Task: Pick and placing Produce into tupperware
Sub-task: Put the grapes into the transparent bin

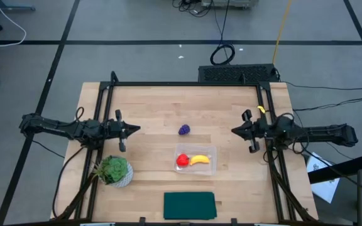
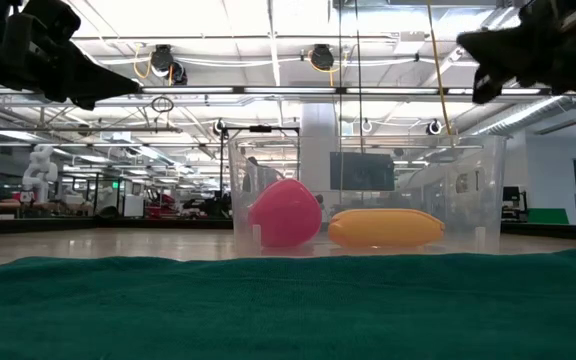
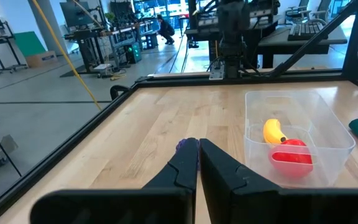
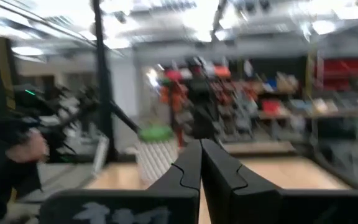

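The clear tupperware (image 1: 197, 160) sits near the table's middle, holding the red fruit (image 1: 182, 161) and the yellow banana (image 1: 199, 159); both also show in the left wrist view, red fruit (image 3: 292, 157) and banana (image 3: 274, 131). The purple grape bunch (image 1: 184, 130) lies on the wood beyond the container, mostly hidden behind my left fingers in the left wrist view (image 3: 183, 144). My left gripper (image 1: 137, 129) hovers shut at the table's left, pointing toward the grapes. My right gripper (image 1: 234, 130) hovers shut at the table's right.
A leafy green plant in a white pot (image 1: 114, 171) stands near the left front. A dark green flat rectangle (image 1: 189, 205) lies at the near edge. Black frame rails (image 1: 187, 83) run along the far and side edges. Bare wood lies between the grippers.
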